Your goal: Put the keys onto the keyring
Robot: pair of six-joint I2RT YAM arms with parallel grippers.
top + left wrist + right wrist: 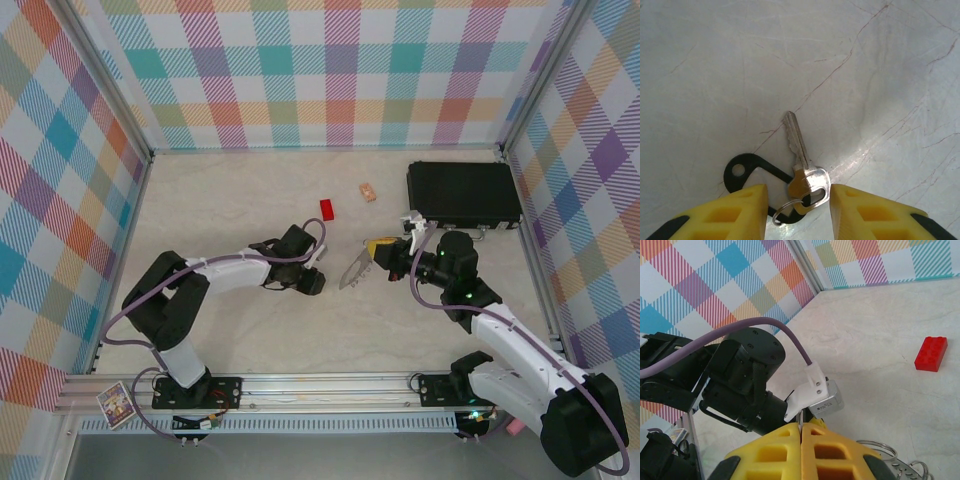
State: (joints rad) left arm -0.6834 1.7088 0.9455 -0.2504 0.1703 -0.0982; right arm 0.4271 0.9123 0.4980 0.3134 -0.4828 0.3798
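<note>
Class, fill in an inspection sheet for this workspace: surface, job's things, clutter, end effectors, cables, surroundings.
surface: pale marbled table, faint vein lines.
job's things: silver key lying flat, a small wire ring through its head, beside a black tag; grey keyring at the right end effector.
clutter: red block, tan block, black case at the far right.
end effectors: left end effector open, fingers either side of the key head; right end effector shut on the keyring.
cables: purple cable on the left arm.
surroundings: checked walls, metal frame rail.
</note>
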